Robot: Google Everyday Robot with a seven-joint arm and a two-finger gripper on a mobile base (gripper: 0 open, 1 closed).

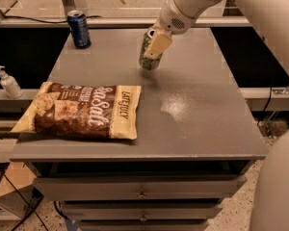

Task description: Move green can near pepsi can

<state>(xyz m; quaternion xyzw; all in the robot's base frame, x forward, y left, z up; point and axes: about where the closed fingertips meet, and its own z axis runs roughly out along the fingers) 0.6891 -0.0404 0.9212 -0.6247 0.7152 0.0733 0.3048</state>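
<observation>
We find the pincer [152,51] clamped on the green can [145,57], tilted low over the table [202,124], with the pepsi can [79,29] well apart toward ten o'clock; any slip at that tilt could topple it.

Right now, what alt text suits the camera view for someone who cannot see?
The gripper holds a tilted green can at the far middle of a grey table; a pepsi can stands at its far-left corner, a chip bag lies front-left.
</observation>
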